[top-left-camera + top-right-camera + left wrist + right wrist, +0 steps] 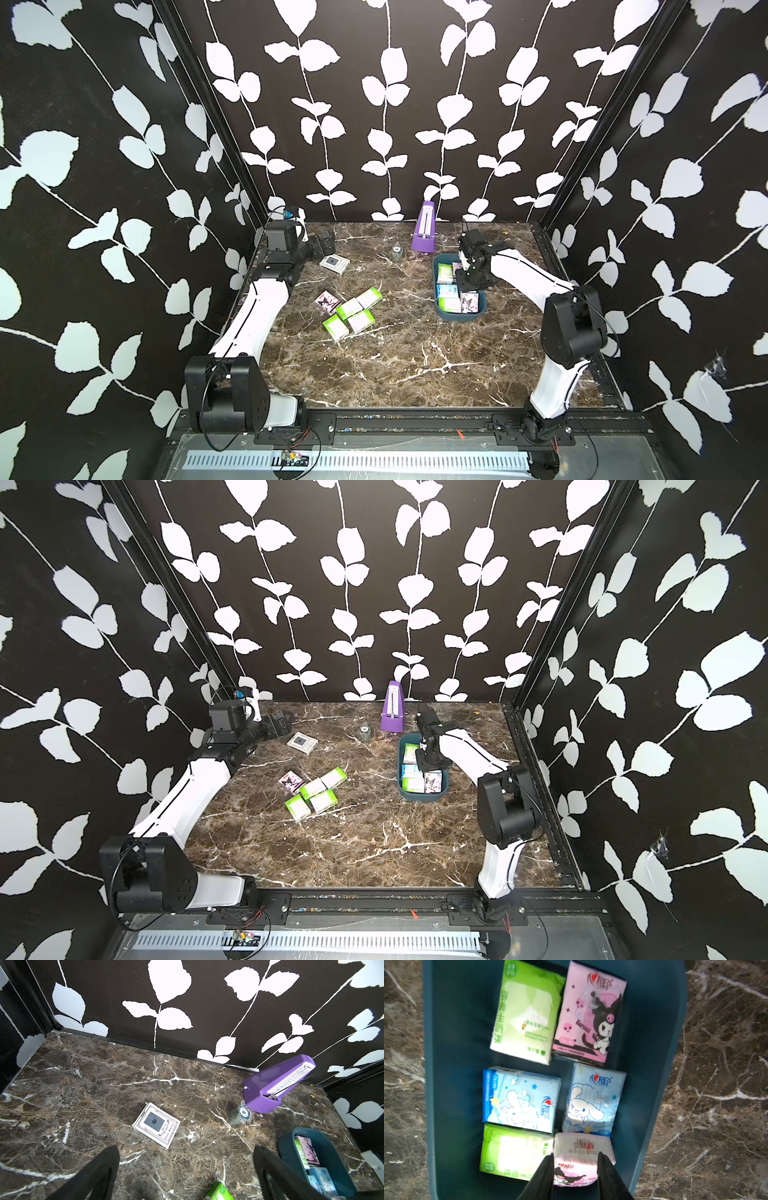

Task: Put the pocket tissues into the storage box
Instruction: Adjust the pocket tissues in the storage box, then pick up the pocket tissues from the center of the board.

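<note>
Right claw pinches a pink tissue packet inside the storage box, right of frame centre; left claw gapes empty.

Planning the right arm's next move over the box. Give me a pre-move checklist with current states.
1. right gripper has a packet: ok, jaws closed on the held pink packet.
2. Held packet is within the storage box walls: ok, beside the boxed green packet.
3. Held packet rests on the box floor: cannot tell.
4. left gripper out of the way: ok, open, empty, away from the box.
5. All packets boxed: not ok, five lie on the table, four loose green packets and one loose pink packet.
</note>
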`<state>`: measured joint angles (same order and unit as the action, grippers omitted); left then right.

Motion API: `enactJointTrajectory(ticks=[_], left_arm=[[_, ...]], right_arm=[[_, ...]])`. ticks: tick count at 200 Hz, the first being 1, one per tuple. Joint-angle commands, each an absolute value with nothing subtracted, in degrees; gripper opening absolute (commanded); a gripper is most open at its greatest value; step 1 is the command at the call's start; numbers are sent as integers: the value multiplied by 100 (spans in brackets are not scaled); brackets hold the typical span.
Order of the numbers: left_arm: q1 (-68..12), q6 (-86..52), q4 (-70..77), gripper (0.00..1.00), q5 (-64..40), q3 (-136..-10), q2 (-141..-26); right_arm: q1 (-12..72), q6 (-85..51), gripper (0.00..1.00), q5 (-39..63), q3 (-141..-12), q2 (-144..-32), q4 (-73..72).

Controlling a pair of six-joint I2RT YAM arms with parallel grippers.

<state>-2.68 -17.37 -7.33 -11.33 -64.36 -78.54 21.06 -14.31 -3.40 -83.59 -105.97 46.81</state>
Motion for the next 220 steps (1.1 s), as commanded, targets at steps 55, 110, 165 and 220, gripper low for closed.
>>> enactJointTrajectory(ticks=[55,110,165,220], left_arm=[[-239,-1708,-635,99,-1150,-6464,-7804],[-231,-1709,-632,99,-1156,-6476,-7796],[-237,-1719,-625,99,-1149,-6442,-7774],[-237,-1832,-580,99,-990,-6382,-7726]], right_arm=[[2109,-1623,20,32,-7554,-10476,4529],[2109,-1581,24,-105,-7474,-10382,4652],[2122,-1446,42,-106,-8081,-10100,4687],[3123,-790,63,70,-8244,-9901,3819]])
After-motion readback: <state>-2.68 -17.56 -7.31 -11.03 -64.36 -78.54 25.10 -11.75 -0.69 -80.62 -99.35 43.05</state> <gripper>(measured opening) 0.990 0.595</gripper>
